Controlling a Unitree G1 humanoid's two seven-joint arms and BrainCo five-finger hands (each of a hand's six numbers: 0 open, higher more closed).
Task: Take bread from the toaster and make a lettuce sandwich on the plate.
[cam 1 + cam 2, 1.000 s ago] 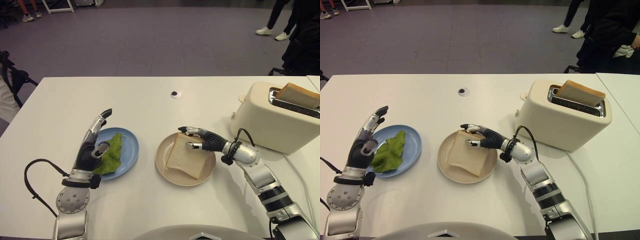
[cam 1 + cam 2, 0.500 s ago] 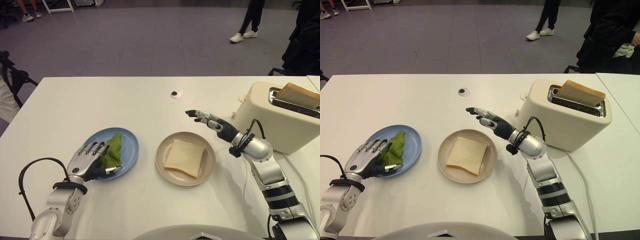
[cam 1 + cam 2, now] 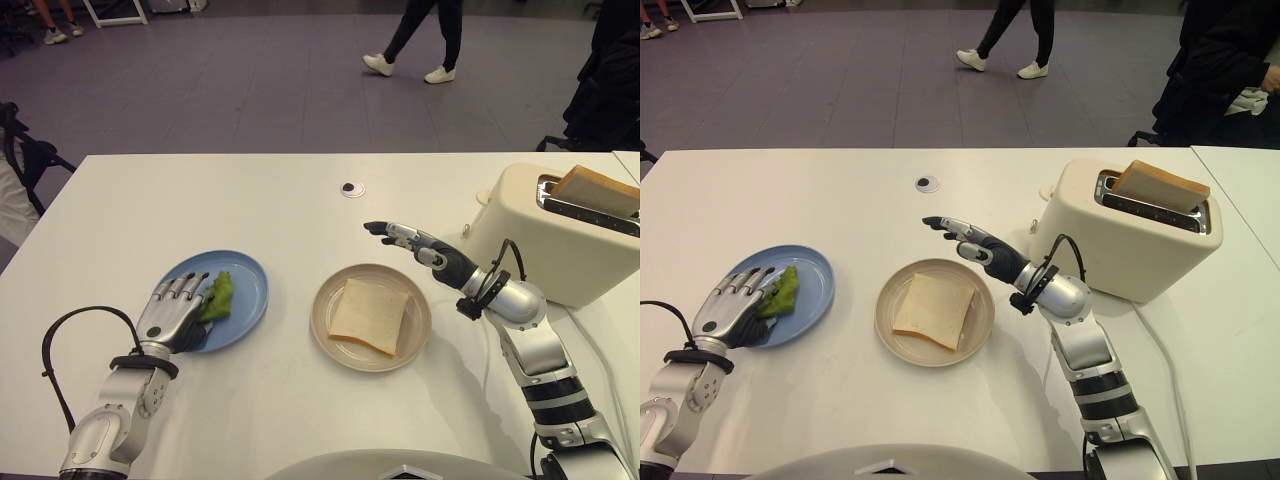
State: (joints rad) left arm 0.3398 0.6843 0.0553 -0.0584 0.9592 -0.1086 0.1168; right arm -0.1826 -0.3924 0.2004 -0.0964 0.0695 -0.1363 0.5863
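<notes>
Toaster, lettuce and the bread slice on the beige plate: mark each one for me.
toaster (image 3: 1120, 250), right eye view, middle of its front wall.
lettuce (image 3: 218, 296), left eye view, middle of the visible leaf.
bread slice (image 3: 933, 310), right eye view, centre of its top.

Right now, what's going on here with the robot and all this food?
It is making a lettuce sandwich. One bread slice lies on the beige plate, and a second slice stands in the toaster. The robot's left hand rests on the lettuce on the blue plate. Its right hand hangs open and empty above the table, between the beige plate and the toaster.
</notes>
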